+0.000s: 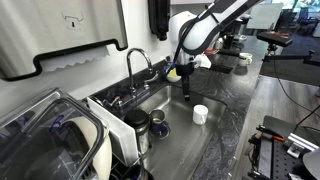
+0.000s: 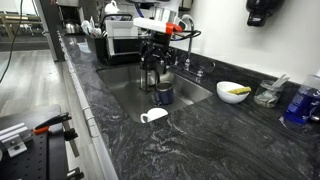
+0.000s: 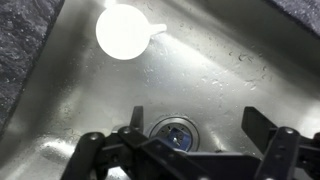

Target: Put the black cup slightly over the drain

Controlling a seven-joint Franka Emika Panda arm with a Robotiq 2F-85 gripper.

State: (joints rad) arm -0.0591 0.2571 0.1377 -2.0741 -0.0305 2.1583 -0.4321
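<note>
We noted the gripper (image 1: pixel 186 93) hanging open and empty over the sink (image 1: pixel 148 100), with the drain (image 3: pixel 175 131) between its fingers in the wrist view. In an exterior view the black cup (image 1: pixel 160 128) stood on the sink floor near the gripper, toward the lower left. It was dark, glossy and bluish outside; the print on the wall sheet (image 1: pixel 75 20) was too small to read.
</note>
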